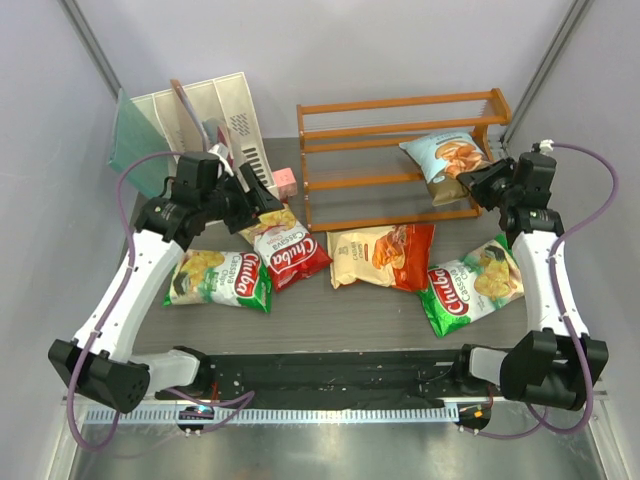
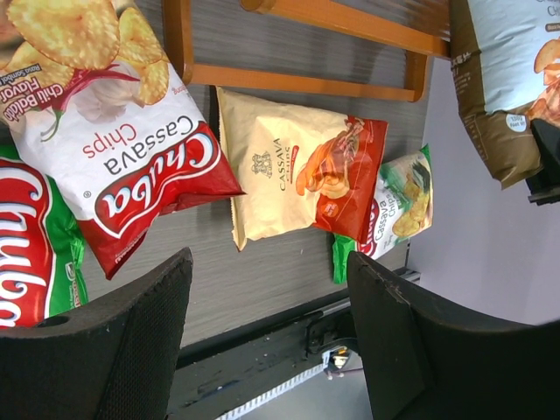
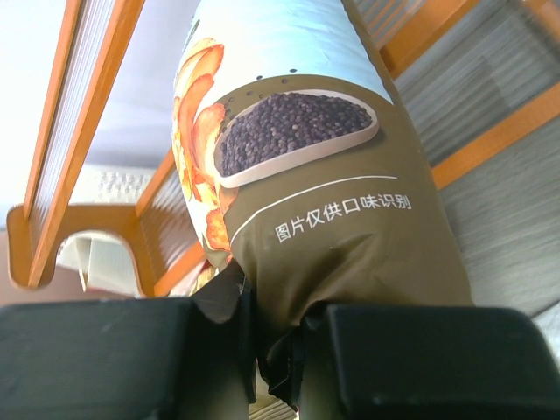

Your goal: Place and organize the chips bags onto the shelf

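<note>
My right gripper (image 1: 472,187) is shut on the brown bottom edge of the light-blue/brown chips bag (image 1: 445,160), which it holds against the right part of the orange-brown shelf (image 1: 380,180), at the middle tier; the bag fills the right wrist view (image 3: 297,175). My left gripper (image 1: 262,205) is open and empty, above the top of a red Chiba bag (image 1: 280,250). On the table lie a green Chiba bag (image 1: 220,278), a cream/orange-red bag (image 1: 382,256) and another green Chiba bag (image 1: 470,285). In the left wrist view the red bag (image 2: 131,149) and the cream bag (image 2: 297,175) show beyond my open fingers.
A white file organizer (image 1: 200,125) with a green folder stands at the back left, with a small pink box (image 1: 286,181) beside it. White walls close in left, back and right. A black rail (image 1: 330,372) runs along the near edge.
</note>
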You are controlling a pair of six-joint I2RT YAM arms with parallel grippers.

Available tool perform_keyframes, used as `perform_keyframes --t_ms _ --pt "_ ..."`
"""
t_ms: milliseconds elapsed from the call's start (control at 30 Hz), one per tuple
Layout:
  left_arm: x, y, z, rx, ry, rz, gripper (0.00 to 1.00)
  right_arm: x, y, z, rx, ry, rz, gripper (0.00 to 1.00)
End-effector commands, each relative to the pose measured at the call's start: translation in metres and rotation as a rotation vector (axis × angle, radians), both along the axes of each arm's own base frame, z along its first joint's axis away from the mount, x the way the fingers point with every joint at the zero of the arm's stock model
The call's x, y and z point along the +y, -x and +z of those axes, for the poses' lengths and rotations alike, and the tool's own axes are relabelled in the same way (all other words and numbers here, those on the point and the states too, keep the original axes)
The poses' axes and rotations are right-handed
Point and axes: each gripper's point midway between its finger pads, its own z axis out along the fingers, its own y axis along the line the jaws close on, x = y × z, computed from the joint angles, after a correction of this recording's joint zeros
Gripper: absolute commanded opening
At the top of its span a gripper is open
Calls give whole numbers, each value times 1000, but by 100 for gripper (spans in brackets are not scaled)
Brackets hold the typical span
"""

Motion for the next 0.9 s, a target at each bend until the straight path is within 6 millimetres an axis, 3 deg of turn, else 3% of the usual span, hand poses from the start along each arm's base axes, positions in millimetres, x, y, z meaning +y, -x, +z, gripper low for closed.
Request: perform_keyframes --t_ms 0,100,233,467,733,867 --pt "1 3 12 -31 -1 -29 71 -17 -19 42 -148 47 -23 1" --pt "2 4 9 -29 2 -28 71 -24 -28 40 -153 27 -33 1" --pt "4 6 4 -19 -2 -26 71 -25 -54 18 -127 -16 -3 1" --pt "12 12 -4 -6 -9 -6 71 -40 -84 20 -171 -27 -45 1" --pt "15 13 -7 -6 -10 3 71 -55 -70 12 -160 -22 -169 1" --pt "12 11 -9 -1 3 -2 71 -53 -60 -7 -128 -53 -183 6"
